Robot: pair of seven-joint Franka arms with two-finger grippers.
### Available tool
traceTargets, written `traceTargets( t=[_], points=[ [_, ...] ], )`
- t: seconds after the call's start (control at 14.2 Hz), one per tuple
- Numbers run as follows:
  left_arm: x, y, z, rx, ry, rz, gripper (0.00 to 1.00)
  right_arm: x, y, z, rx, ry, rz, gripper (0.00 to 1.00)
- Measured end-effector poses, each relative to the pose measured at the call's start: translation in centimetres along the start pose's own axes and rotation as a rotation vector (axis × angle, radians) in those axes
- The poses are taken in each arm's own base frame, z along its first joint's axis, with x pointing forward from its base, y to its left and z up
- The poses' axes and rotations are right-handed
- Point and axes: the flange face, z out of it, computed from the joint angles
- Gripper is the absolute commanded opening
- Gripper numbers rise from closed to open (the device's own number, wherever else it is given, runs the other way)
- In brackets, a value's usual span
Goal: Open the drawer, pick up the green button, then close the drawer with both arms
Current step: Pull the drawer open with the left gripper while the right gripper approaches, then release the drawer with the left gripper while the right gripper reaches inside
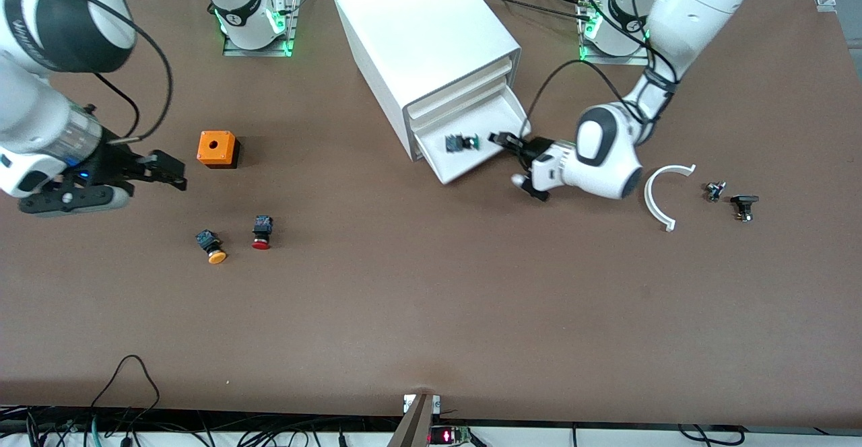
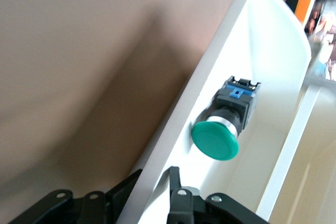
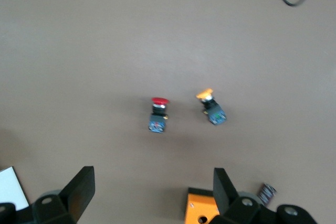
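The white cabinet (image 1: 417,36) stands between the arms' bases, and its bottom drawer (image 1: 465,164) is pulled out. The green-capped button (image 1: 461,143) lies on its side in the drawer, clear in the left wrist view (image 2: 215,139). My left gripper (image 1: 504,140) is at the drawer's front rim. In the left wrist view, the gripper (image 2: 155,174) straddles the drawer's front wall (image 2: 178,124), one finger outside and one inside, closing on it. My right gripper (image 1: 176,172) is open and empty over the table beside the orange box, jaws wide in the right wrist view (image 3: 152,177).
An orange box (image 1: 217,149) sits toward the right arm's end. A red-capped button (image 1: 262,231) and an orange-capped button (image 1: 211,246) lie nearer the front camera. A white curved piece (image 1: 663,194) and two small black parts (image 1: 715,191) (image 1: 744,206) lie toward the left arm's end.
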Motion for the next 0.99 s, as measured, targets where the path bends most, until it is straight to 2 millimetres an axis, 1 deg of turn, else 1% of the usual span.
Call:
traceTargets(
  t=[0.07,0.28,0.35,0.42,0.49,0.56,0.64,0.71,0.78,0.85,0.92,0.99],
  points=[
    [0.4,-0.6,-1.6,-0.002,0.029,0.007,1.00,0.5,-1.7,0.9,-0.001,0.009,-0.026,1.00],
    [1.1,-1.1,-3.2,0.026,0.090,0.007,1.00,1.4,-7.6,3.6,-0.001,0.021,-0.117,1.00],
    [1.4,-0.9,-4.2,0.047,0.122,0.016,1.00,1.4,-9.9,4.3,0.001,0.028,-0.153,1.00],
    [1.8,-0.2,-5.7,0.084,0.158,0.041,1.00,1.4,-12.8,5.0,0.003,0.036,-0.196,1.00],
    [2.0,0.8,-8.5,0.147,0.208,0.072,1.00,1.2,-16.1,5.5,0.006,0.045,-0.245,1.00],
    [1.7,1.9,-12.6,0.202,0.275,0.096,1.00,0.9,-19.7,5.9,0.010,0.056,-0.299,1.00],
    [0.8,3.2,-17.3,0.243,0.346,0.117,1.00,0.7,-23.5,6.2,0.014,0.066,-0.354,1.00],
    [-0.8,4.4,-21.8,0.293,0.407,0.140,1.00,0.5,-27.3,6.6,0.017,0.076,-0.407,1.00],
    [-2.6,5.8,-25.5,0.365,0.442,0.171,1.00,0.2,-30.5,7.1,0.020,0.083,-0.453,1.00],
    [-4.8,7.5,-28.7,0.464,0.448,0.212,1.00,-0.2,-33.3,7.8,0.019,0.085,-0.502,1.00],
    [-7.0,9.3,-31.0,0.555,0.423,0.240,1.00,-0.5,-35.5,8.7,0.018,0.085,-0.563,1.00],
    [-9.3,11.2,-33.1,0.612,0.384,0.225,1.00,-0.9,-37.3,9.5,0.015,0.083,-0.632,1.00]
  ],
)
